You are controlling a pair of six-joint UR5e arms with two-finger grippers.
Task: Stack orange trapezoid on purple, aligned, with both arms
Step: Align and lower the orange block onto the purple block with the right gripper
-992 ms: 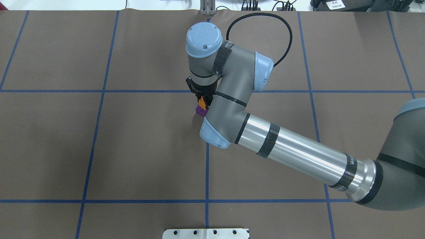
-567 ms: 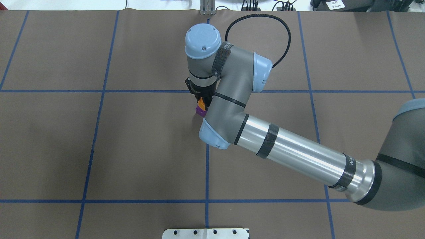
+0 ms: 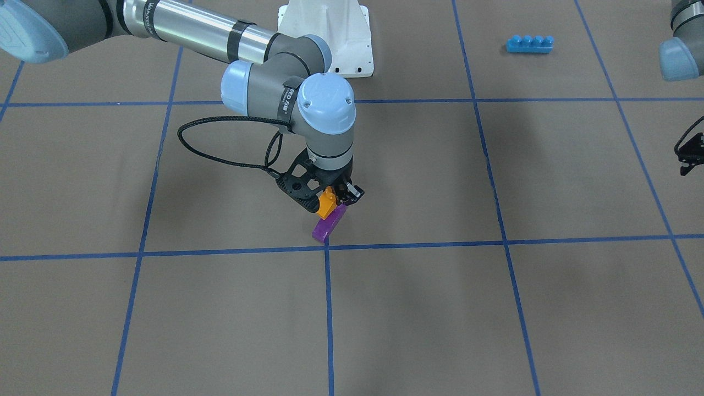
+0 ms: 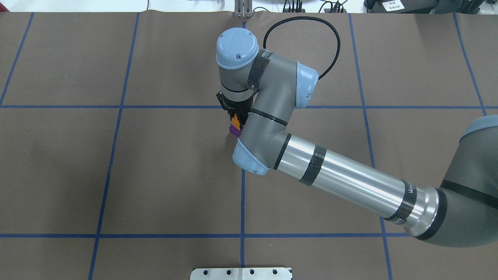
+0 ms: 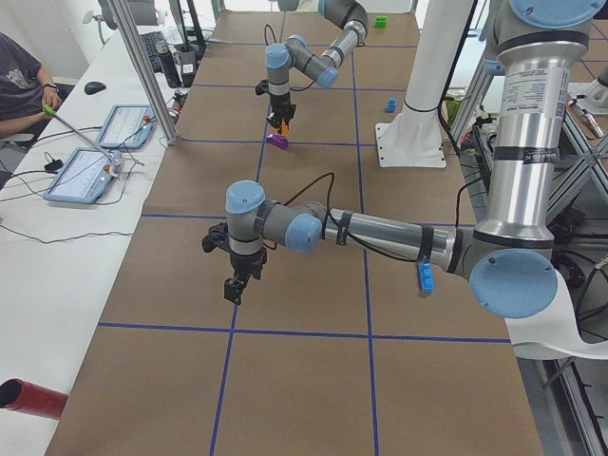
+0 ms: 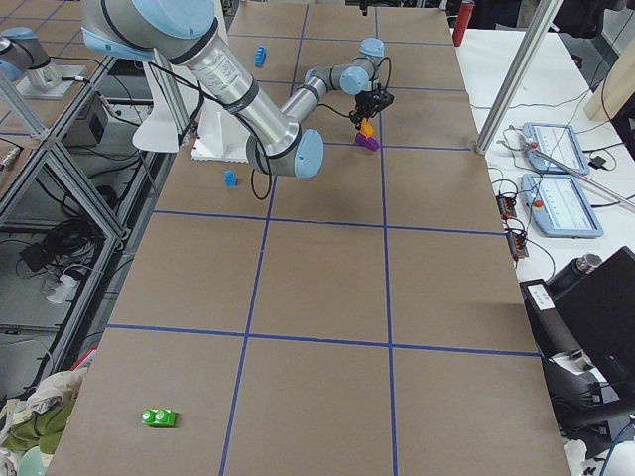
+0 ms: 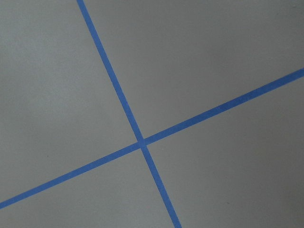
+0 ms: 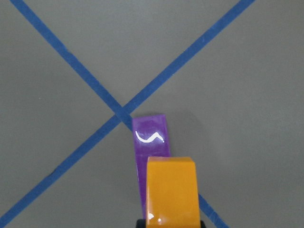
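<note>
Right end effector [image 3: 331, 199], clamped on the orange trapezoid [image 3: 326, 205], has nudged a hair toward the desk's left edge over the purple [image 3: 328, 223], mid-desk. Looks like alignment tweaking, not released. Left end effector [image 3: 688, 157]: can't tell.

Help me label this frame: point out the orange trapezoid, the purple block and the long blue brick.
orange trapezoid [image 3: 325, 206], front-facing view, middle of its body
purple block [image 3: 328, 224], front-facing view, its top face
long blue brick [image 3: 529, 45], front-facing view, middle of its side
</note>
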